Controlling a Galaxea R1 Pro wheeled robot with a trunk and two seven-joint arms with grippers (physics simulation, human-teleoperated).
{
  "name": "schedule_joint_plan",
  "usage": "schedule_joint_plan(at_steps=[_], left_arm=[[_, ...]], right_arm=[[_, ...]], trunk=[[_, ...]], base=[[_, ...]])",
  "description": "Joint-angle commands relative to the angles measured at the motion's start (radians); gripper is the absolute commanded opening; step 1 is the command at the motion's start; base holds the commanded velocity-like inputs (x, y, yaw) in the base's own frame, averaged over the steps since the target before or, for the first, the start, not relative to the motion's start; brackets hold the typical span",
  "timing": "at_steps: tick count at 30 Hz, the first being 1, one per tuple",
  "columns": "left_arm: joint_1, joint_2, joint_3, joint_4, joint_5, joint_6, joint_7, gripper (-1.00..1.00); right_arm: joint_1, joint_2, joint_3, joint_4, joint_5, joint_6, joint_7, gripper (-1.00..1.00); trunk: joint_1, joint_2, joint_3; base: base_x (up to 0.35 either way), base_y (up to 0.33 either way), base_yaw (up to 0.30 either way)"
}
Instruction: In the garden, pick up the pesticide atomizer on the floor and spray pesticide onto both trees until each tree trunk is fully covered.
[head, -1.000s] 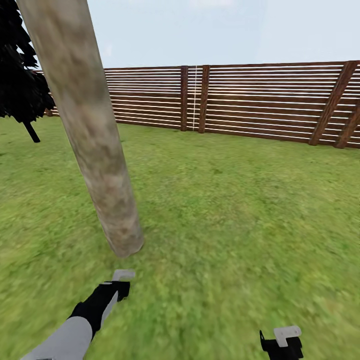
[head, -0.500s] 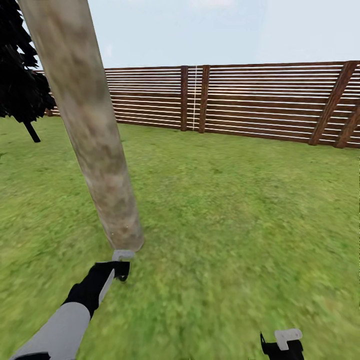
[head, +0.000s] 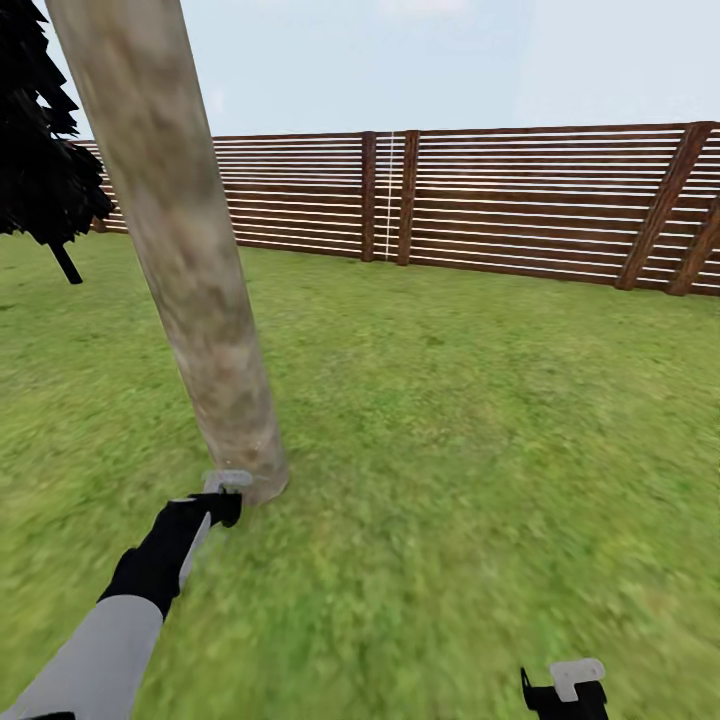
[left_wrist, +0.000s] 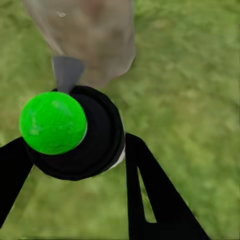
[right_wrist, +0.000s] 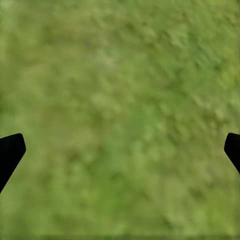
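Left arm (head: 95, 650): smooth pale grey forearm shell ending in a matte black wrist housing. Left pincer (head: 222, 492) — black body, light grey bracket on top. Right pincer (head: 565, 690) — black block topped by a pale grey angular pad. Fingers (left_wrist: 160, 200) render as flat black tapered blades.

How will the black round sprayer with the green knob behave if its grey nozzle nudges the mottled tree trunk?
The sprayer looks rigid, so it likely won't flex. Its round body, pinched between the left gripper's fingers, might twist or slip if the nozzle presses the trunk. The thick trunk probably won't give.
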Motion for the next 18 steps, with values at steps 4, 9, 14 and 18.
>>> schedule_joint_plan(at_steps=[4, 9, 14, 18], left_arm=[[-0.002, 0.014, -0.001, -0.019, -0.001, 0.022, 0.001, -1.00], [-0.011, -0.047, -0.008, -0.106, -0.001, 0.034, 0.003, -1.00], [-0.090, -0.011, 0.001, -0.126, -0.004, 0.139, 0.001, -1.00], [-0.097, 0.060, -0.003, -0.127, 0.001, 0.147, -0.002, -1.00]], right_arm=[[-0.001, 0.000, -0.005, 0.001, 0.011, -0.003, -0.006, 1.00], [-0.001, 0.000, -0.005, 0.001, 0.011, -0.003, -0.006, 1.00], [-0.001, 0.000, -0.005, 0.001, 0.011, -0.003, -0.006, 1.00], [-0.001, 0.000, -0.005, 0.001, 0.011, -0.003, -0.006, 1.00]], trunk=[[0.000, 0.000, -0.001], [0.000, 0.000, -0.001], [0.000, 0.000, -0.001], [0.000, 0.000, -0.001]], base=[[-0.222, 0.000, 0.000], [-0.073, 0.000, 0.000], [-0.003, 0.000, 0.000], [0.000, 0.000, 0.000]])
